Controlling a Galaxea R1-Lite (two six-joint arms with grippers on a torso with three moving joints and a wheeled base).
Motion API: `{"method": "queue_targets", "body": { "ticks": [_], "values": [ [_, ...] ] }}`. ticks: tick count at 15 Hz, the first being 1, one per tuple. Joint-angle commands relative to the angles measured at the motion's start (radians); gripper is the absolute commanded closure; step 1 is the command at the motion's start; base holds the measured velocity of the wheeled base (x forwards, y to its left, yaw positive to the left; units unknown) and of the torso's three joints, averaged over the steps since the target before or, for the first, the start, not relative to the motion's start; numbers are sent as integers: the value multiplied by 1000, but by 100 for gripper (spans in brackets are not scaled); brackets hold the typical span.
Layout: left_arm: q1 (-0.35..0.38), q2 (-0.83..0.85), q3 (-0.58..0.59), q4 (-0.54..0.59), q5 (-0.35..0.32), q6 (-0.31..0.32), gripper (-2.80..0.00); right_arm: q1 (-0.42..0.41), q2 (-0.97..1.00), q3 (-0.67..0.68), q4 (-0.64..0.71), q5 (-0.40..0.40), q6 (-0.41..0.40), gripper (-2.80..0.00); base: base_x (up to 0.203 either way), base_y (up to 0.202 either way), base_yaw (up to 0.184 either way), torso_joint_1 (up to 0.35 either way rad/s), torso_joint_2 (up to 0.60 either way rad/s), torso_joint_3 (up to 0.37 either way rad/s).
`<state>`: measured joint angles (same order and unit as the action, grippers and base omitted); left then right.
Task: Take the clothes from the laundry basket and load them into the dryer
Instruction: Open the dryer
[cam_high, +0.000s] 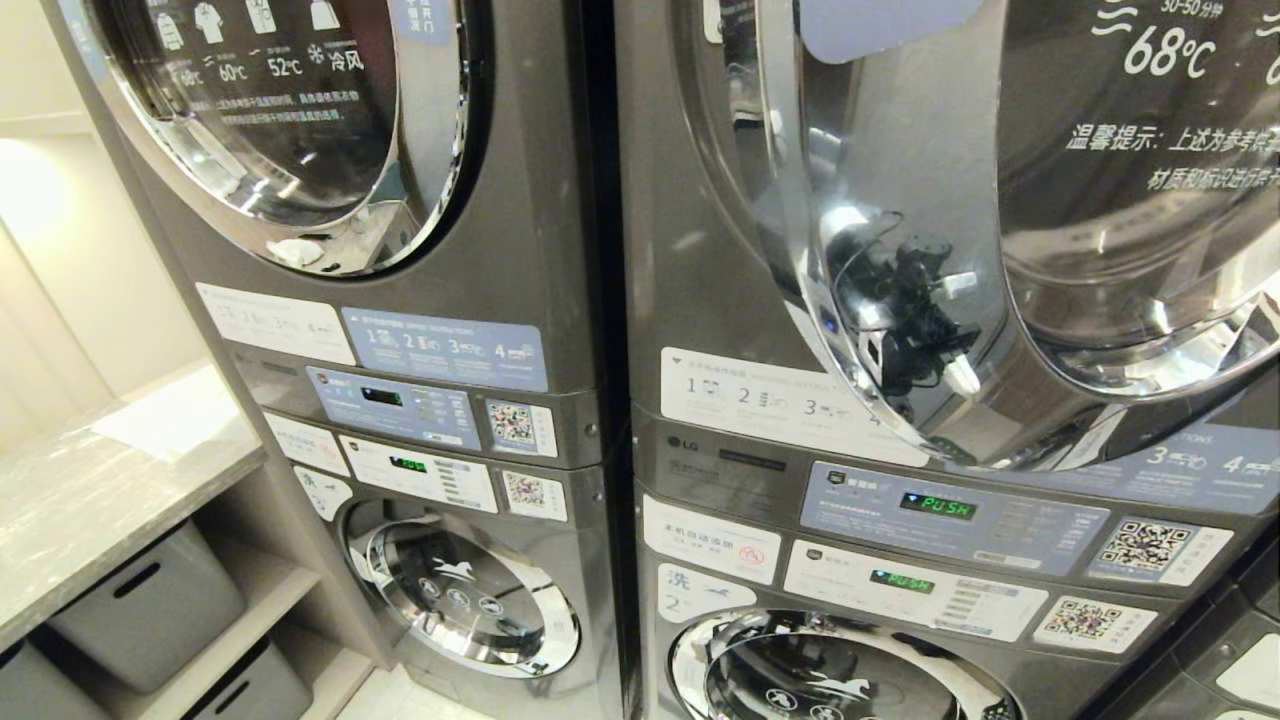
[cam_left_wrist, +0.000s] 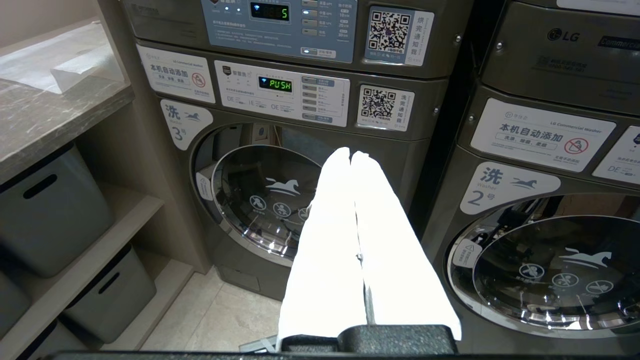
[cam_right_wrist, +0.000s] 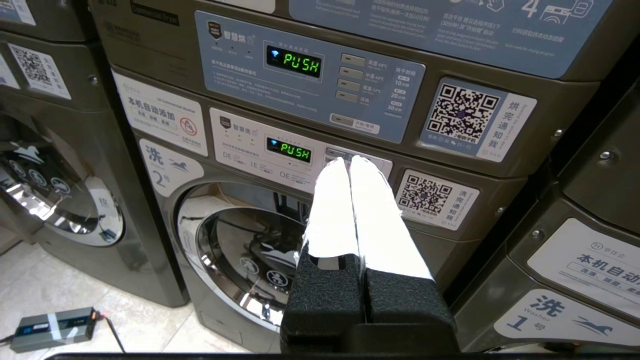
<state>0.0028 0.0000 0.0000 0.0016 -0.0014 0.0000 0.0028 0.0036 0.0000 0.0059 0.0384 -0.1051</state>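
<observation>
The dryer (cam_high: 700, 250) is the upper machine of the right-hand stack. Its chrome-rimmed glass door (cam_high: 1100, 200) fills the upper right of the head view, and its blue panel (cam_high: 938, 506) reads PUSH. The laundry basket and the clothes are out of view. Neither arm shows in the head view. My right gripper (cam_right_wrist: 348, 159) is shut with nothing in it, level with washer 2's panel (cam_right_wrist: 288, 150) below the dryer's panel (cam_right_wrist: 294, 61). My left gripper (cam_left_wrist: 351, 152) is also shut and empty, in front of washer 3's door (cam_left_wrist: 260, 200).
A second washer-dryer stack (cam_high: 420, 380) stands to the left. Beside it, a marble counter (cam_high: 90, 500) has grey bins (cam_high: 150, 610) on shelves below. A small grey box with a cable (cam_right_wrist: 52, 327) lies on the tiled floor. Washer 1 (cam_right_wrist: 575, 280) is at the far right.
</observation>
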Motion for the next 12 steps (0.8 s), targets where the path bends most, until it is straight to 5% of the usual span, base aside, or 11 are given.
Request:
{"method": "queue_targets", "body": {
  "ticks": [1, 9, 12],
  "values": [
    [0, -2, 0, 0, 0, 0, 0, 0, -4, 2, 2, 0, -8, 0, 0, 0, 0, 0, 0, 0],
    [0, -2, 0, 0, 0, 0, 0, 0, -4, 0, 2, 3, 2, 0, 0, 0, 0, 0, 0, 0],
    [0, -2, 0, 0, 0, 0, 0, 0, -4, 0, 2, 3, 4, 0, -2, 3, -112, 4, 0, 3]
  ]
}}
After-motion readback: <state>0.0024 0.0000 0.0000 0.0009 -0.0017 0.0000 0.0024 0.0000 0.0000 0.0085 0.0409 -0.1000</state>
